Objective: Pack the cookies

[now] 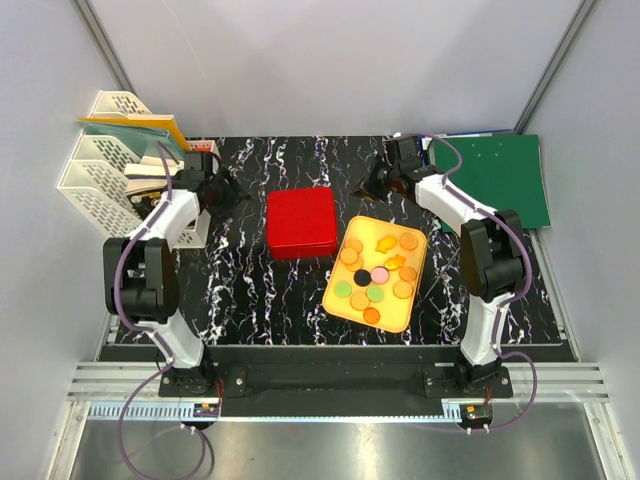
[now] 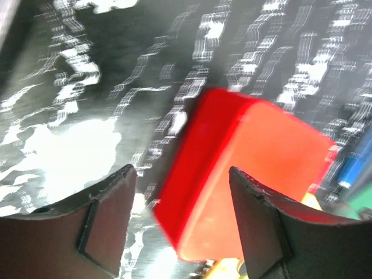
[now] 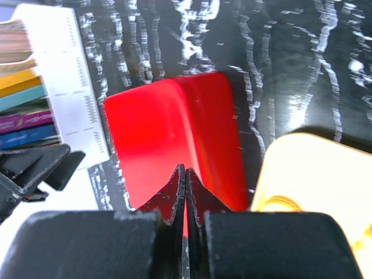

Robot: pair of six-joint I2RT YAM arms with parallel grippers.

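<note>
Black marbled table lies under both my arms. Cookies, mostly orange with green, pink and black ones among them, lie loose in the yellow tray. They are just on the base side of my right gripper, and well off to the right of my left gripper and nearer the bases. Neither gripper touches them. My right jaws are pressed together with nothing between them. My left jaws stand wide apart and empty. A red box sits between the two grippers, just left of the tray, and shows ahead of both wrists. Left of my left gripper stands a white file rack. Right of my right gripper lies a green folder.
</note>
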